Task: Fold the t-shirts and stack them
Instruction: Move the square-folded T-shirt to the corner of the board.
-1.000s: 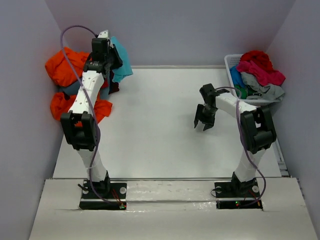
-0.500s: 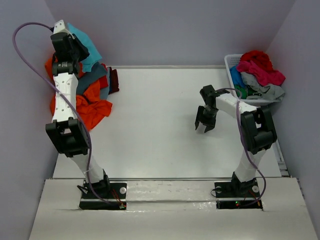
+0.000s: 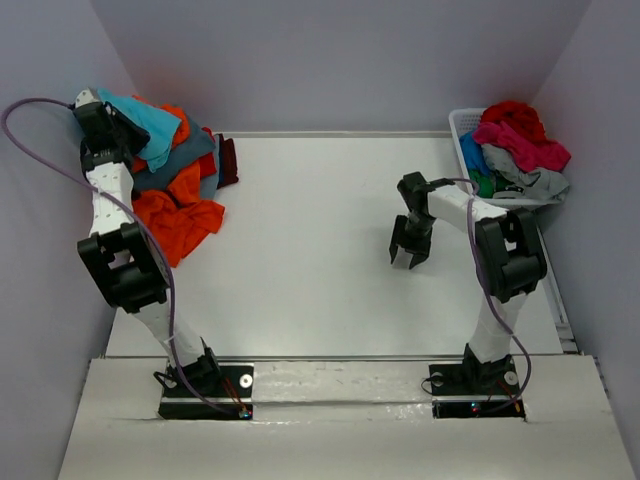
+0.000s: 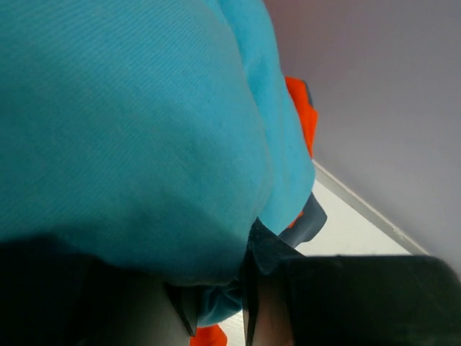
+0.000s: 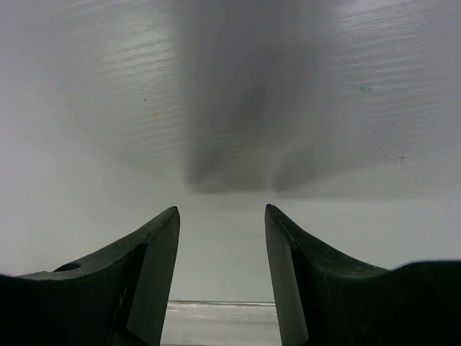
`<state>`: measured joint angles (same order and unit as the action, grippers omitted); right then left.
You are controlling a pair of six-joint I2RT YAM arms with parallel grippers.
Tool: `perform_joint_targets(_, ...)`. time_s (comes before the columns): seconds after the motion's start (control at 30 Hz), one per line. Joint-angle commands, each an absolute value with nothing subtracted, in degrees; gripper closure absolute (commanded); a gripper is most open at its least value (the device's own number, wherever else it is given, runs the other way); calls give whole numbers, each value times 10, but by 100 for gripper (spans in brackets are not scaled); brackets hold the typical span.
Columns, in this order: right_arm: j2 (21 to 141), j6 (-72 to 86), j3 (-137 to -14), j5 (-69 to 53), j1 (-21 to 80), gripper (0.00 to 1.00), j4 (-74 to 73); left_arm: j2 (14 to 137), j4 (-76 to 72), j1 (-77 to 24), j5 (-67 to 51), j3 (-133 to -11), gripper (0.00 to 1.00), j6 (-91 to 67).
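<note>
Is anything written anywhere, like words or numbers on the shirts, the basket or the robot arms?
None: no word, number or logo can be read in any view.
The turquoise t-shirt, the orange t-shirt and the heaped t-shirts in the white basket all look plain.

Probably a robotics lab cell: plain grey walls (image 3: 330, 60) around a white table (image 3: 320, 260), robot arms (image 3: 505, 265) at bottom.
</note>
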<state>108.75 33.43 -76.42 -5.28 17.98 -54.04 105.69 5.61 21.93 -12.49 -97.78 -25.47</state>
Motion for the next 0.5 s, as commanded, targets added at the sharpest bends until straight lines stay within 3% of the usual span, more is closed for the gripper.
perform_joint_targets(0.0, 1099, 335, -798, -60, 182, 43, -559, 1063, 23, 218, -170, -966, 51, -289)
perform_joint_targets(0.07, 1104, 331, -808, -62, 182, 43, -562, 1072, 34, 218, -170, -964, 32, -298)
perform_joint_targets(0.47, 1114, 312, -802, -84, 182, 43, -543, 1006, 126, 212, -45, -980, 1, -283)
